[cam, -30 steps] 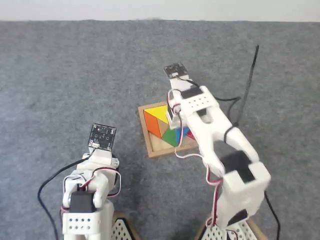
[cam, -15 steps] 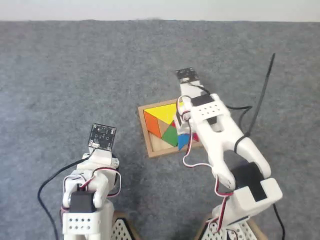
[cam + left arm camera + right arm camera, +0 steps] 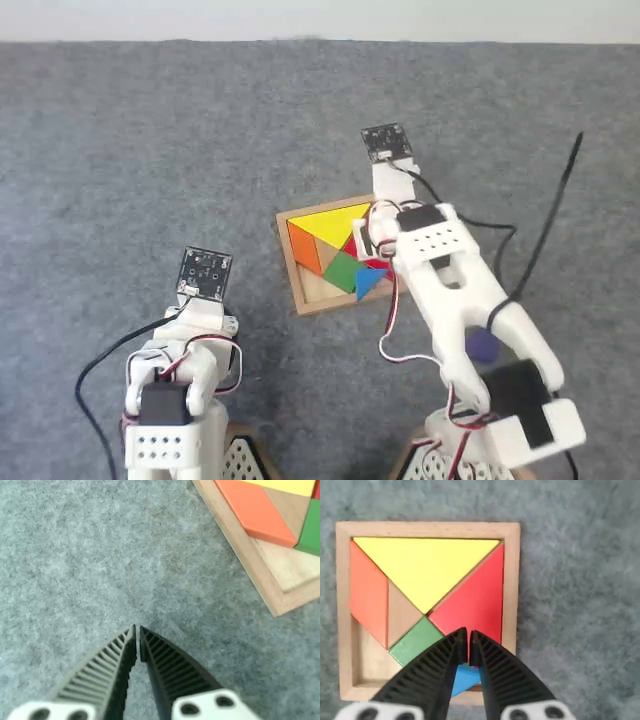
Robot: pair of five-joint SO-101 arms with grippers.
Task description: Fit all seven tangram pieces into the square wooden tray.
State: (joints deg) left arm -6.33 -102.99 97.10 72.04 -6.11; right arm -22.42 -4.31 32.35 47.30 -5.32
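Observation:
The square wooden tray (image 3: pixel 290 262) lies mid-table. In it sit a yellow triangle (image 3: pixel 427 562), a red triangle (image 3: pixel 475 605), an orange parallelogram (image 3: pixel 367 592), a green square (image 3: pixel 415 642) and a blue triangle (image 3: pixel 465 677). My right gripper (image 3: pixel 468 631) is shut and hovers over the red triangle's edge, hiding part of the blue one; nothing is between its fingers. A wood-coloured triangle (image 3: pixel 402 612) and a bare floor corner (image 3: pixel 370 660) show beside the orange piece. My left gripper (image 3: pixel 136 628) is shut over carpet, apart from the tray corner (image 3: pixel 280 607).
Grey carpet (image 3: pixel 150 140) surrounds the tray on every side. A small purple thing (image 3: pixel 483 345) peeks from under the right arm (image 3: pixel 430 250) near the front. The left arm (image 3: pixel 180 380) stands at the front left.
The right arm has swung to the right and drawn back off the tray's middle, uncovering more of the red and blue triangles. The left arm has kept still.

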